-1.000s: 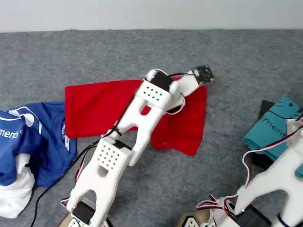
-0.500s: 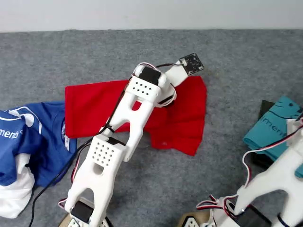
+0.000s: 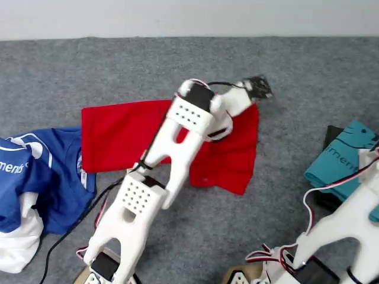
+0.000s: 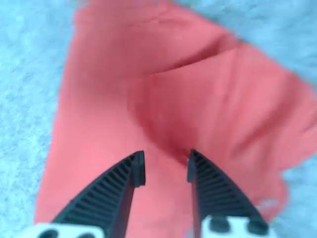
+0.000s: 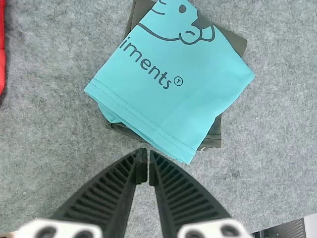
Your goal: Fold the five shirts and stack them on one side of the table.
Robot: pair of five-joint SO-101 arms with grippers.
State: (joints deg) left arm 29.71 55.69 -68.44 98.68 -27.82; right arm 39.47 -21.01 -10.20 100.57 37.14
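Shirts lie spread over the grey table [image 3: 296,77], with the red shirt [image 3: 112,136] near its middle, flat and partly folded, one corner jutting out toward the arms' side. The left arm [image 3: 177,148] stretches across the red shirt, its wrist over the far corner. In the left wrist view the left gripper [image 4: 163,166] hangs over the red shirt [image 4: 213,94] with its jaws apart, a raised crease of cloth running up to the gap between them. Whether the tips touch the cloth cannot be told.

The blue shirt [image 3: 47,171] lies crumpled against the red shirt's left edge, and the white shirt [image 3: 18,242] lies beyond the blue one, farther from the red shirt. Well apart from the red shirt on its right, the teal shirt [image 5: 168,79] sits folded on top of a folded dark shirt [image 5: 230,37]. The right gripper [image 5: 144,166] hovers just beside that stack, jaws drawn together with nothing between them. The right arm [image 3: 349,219] stands on that same side of the red shirt.
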